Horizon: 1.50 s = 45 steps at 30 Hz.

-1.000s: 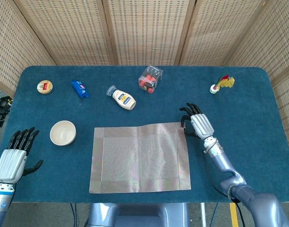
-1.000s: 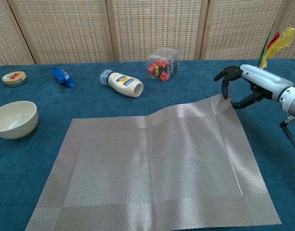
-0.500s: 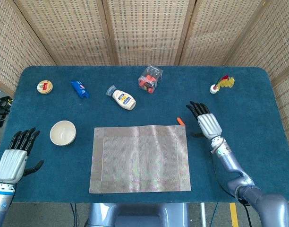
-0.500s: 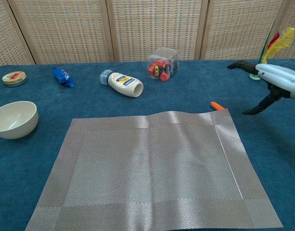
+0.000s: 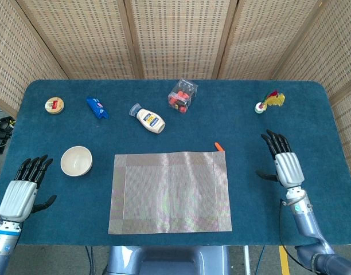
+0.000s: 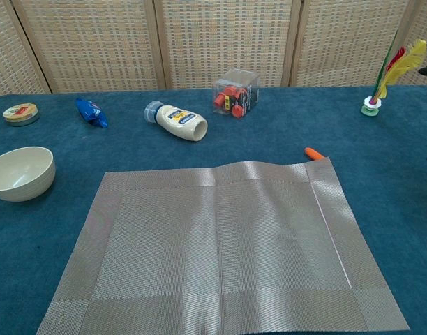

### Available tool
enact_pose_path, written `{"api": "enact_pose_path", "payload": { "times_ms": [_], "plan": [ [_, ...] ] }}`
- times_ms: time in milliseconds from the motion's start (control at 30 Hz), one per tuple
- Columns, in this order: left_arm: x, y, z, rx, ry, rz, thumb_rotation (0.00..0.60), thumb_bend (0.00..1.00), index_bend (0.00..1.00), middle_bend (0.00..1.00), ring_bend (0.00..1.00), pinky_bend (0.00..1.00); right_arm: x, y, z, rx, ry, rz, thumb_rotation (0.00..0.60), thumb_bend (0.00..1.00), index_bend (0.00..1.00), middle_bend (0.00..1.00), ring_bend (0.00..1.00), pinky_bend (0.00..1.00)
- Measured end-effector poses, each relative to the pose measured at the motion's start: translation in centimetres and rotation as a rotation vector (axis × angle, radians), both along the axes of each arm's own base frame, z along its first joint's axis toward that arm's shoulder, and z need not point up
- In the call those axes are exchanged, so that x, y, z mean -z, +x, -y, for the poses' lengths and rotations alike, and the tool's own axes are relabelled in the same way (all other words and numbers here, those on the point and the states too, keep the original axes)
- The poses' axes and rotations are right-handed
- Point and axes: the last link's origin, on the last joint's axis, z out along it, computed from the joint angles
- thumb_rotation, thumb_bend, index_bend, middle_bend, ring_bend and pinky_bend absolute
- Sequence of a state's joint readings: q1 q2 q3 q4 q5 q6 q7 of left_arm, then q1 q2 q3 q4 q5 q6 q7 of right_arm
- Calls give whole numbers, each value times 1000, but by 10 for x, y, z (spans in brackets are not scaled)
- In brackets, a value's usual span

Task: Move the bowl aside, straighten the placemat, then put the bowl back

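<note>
Taking the placemat (image 5: 170, 192) as the landmark: it lies flat on the blue worktop (image 5: 313, 109) at the near middle, its long axis running left to right, edges square to the worktop's front. One slight ripple shows along its far edge in the chest view.

Far to its left, at the near corner, the left hand (image 5: 22, 191) hovers with its fingers (image 5: 33, 167) spread, holding nothing; the wrist is cut off by the frame. One cream bowl (image 5: 76, 160) stands upright just left of the placemat, apart from it.

Behind the placemat sit one round tin (image 5: 54, 105), one blue packet (image 5: 97, 107), one squeeze bottle (image 5: 148, 118) on its side and one clear box (image 5: 182, 95). One small orange thing (image 5: 219, 146), hard to identify, lies at the far right corner.

Right of the placemat, well apart, the right hand (image 5: 284, 164) is empty, fingers splayed. One feathered shuttlecock (image 5: 269, 101) stands beyond.
</note>
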<state>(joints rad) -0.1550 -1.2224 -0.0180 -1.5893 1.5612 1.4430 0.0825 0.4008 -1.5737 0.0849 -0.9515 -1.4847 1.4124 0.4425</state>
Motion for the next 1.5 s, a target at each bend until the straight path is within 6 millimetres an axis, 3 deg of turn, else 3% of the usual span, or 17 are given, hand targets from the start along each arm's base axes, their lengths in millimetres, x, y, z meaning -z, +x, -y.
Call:
{"api": "enact_pose_path", "payload": {
  "times_ms": [167,467,800,1067,1333,1500],
  "plan": [
    [3,3,-13,19,-1,-27,600,191,74,0,0,0,-18,-8,-33,8,-43,13,600,227,51,0,0,0],
    [14,5,-48,23,-56,-85,600,200,354,0,0,0,-30,-1,-63,-58,-78,18,600,227,70,0,0,0],
    [45,-22,-81,-69,-100,-166,600,211,414,0,0,0,-29,4,-66,-80,-69,30,600,226,71,0,0,0],
    [60,-34,-87,-102,-118,-180,600,217,421,0,0,0,-32,5,-66,-87,-77,57,600,225,82,0,0,0],
    [75,-34,-95,-89,-125,-191,600,222,449,0,0,0,-35,7,-67,-98,-92,74,600,225,87,0,0,0],
    [85,-38,-99,-109,-140,-201,600,304,478,0,0,0,-35,7,-67,-105,-90,76,600,225,95,0,0,0]
  ]
}}
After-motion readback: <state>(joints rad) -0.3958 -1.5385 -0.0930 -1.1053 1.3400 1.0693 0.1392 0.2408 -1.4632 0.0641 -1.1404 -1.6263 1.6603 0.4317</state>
